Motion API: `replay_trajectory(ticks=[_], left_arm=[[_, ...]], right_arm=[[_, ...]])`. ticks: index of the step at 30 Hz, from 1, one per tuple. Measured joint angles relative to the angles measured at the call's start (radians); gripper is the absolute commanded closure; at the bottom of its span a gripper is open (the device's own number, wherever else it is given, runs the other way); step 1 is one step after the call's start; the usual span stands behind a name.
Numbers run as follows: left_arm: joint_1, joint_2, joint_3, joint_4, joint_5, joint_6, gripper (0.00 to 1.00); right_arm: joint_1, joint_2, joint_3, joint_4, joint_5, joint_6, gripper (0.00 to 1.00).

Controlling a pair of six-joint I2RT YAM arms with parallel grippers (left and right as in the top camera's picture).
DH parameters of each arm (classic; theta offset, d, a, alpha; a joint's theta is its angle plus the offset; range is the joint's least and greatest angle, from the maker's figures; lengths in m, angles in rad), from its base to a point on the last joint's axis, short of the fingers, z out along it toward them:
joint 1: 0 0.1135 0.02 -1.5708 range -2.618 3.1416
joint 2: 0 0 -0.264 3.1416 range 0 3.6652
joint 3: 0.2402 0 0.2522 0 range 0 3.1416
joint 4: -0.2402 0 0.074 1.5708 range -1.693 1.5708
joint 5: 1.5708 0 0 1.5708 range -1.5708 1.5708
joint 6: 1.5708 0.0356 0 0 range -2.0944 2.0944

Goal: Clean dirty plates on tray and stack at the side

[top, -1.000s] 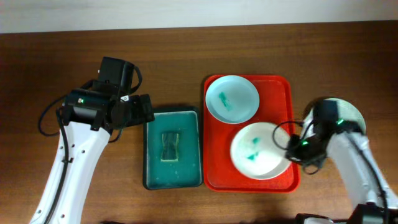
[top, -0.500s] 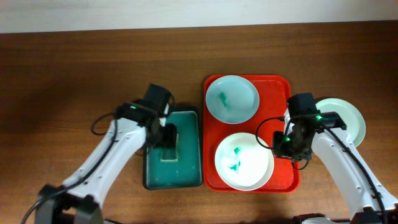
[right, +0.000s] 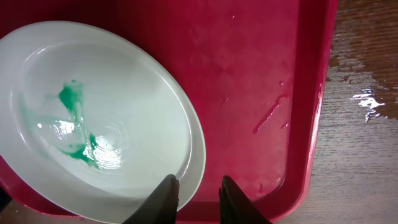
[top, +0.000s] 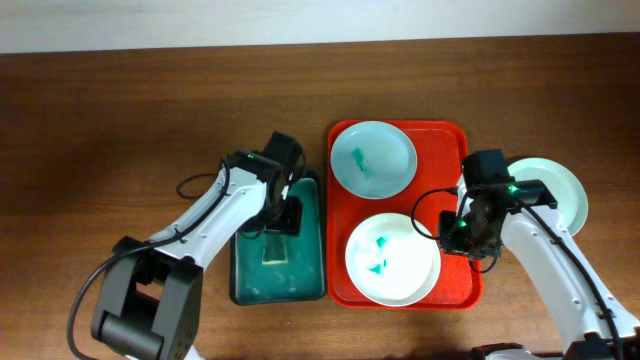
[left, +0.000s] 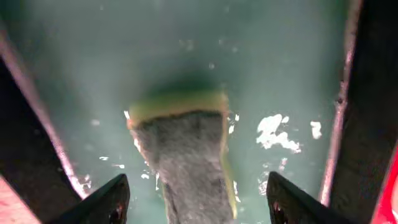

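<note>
Plates (top: 392, 258) sit smeared on the tray (top: 452, 150); one clean at three o'clock. Left tool (left: 193, 202), spread apart, straddles the sponge (left: 186, 155); next, likely clamp it. Right tool (right: 198, 194) hovers, slightly open, by a plate rim.

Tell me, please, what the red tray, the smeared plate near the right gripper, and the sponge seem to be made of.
The red tray looks like glossy moulded plastic: smooth, with wet streaks and a rounded rim. The smeared plate is glossy white, ceramic or hard plastic; the shine leaves it open. The sponge seems soft foam, yellow with a rough grey scouring layer.
</note>
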Motion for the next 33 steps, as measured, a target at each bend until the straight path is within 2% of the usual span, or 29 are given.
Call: replay_trajectory(ticks=[1, 2, 3, 4, 8, 10, 11, 12, 13, 15, 18, 19, 21, 22, 24, 30, 33], left_arm=[[0.000, 0.010, 0.000, 0.038, -0.044, 0.000, 0.46], [0.000, 0.029, 0.000, 0.054, -0.051, 0.002, 0.63], [0.000, 0.087, 0.004, 0.091, -0.061, 0.002, 0.92], [0.000, 0.156, 0.018, 0.090, -0.062, 0.001, 1.00], [-0.003, 0.184, 0.056, 0.060, -0.072, 0.004, 0.99], [-0.003, 0.202, 0.117, -0.048, -0.072, 0.004, 0.42], [-0.003, 0.201, 0.183, -0.114, -0.072, 0.008, 0.34], [-0.003, 0.193, 0.251, -0.186, -0.072, 0.003, 0.32], [-0.003, 0.175, 0.286, -0.227, -0.072, 0.003, 0.32], [-0.003, 0.159, 0.295, -0.292, -0.064, 0.004, 0.40], [-0.003, 0.159, 0.273, -0.293, -0.061, -0.032, 0.51], [-0.003, 0.159, 0.227, -0.277, -0.057, -0.066, 0.60], [-0.003, 0.150, 0.074, -0.107, -0.011, -0.113, 1.00], [-0.003, 0.146, 0.031, -0.042, 0.011, -0.122, 1.00], [-0.003, 0.146, 0.018, -0.011, 0.026, -0.129, 1.00], [-0.003, 0.102, 0.086, -0.096, 0.025, -0.043, 1.00], [-0.003, -0.029, 0.116, -0.112, 0.026, 0.019, 1.00]], right_arm=[[0.000, 0.000, 0.000, 0.000, 0.000, 0.000, 0.75], [0.000, 0.000, 0.000, 0.000, 0.000, 0.000, 0.75], [0.000, 0.000, 0.000, -0.001, 0.000, 0.000, 0.75], [0.000, 0.000, 0.000, -0.001, 0.000, 0.000, 0.75], [0.000, 0.000, 0.000, -0.003, 0.000, 0.000, 0.75], [0.000, 0.000, 0.000, -0.002, 0.000, 0.000, 0.75], [0.000, 0.000, 0.000, -0.003, 0.000, 0.000, 0.75], [0.000, 0.000, 0.000, -0.005, 0.000, 0.000, 0.75], [0.000, 0.000, 0.000, -0.006, 0.000, 0.000, 0.75], [0.000, 0.000, 0.000, -0.016, 0.000, 0.000, 0.71], [0.000, 0.000, 0.000, -0.072, 0.000, 0.002, 0.65], [0.000, 0.000, 0.000, -0.079, 0.000, 0.005, 0.65], [0.000, 0.000, -0.008, -0.069, 0.000, 0.008, 0.65], [0.000, 0.000, -0.013, -0.067, 0.000, 0.008, 0.65], [0.000, 0.000, -0.019, -0.064, 0.000, 0.008, 0.61], [0.000, 0.000, -0.053, 0.006, 0.000, 0.031, 0.59], [0.000, 0.040, -0.053, 0.094, -0.049, -0.005, 0.66]])
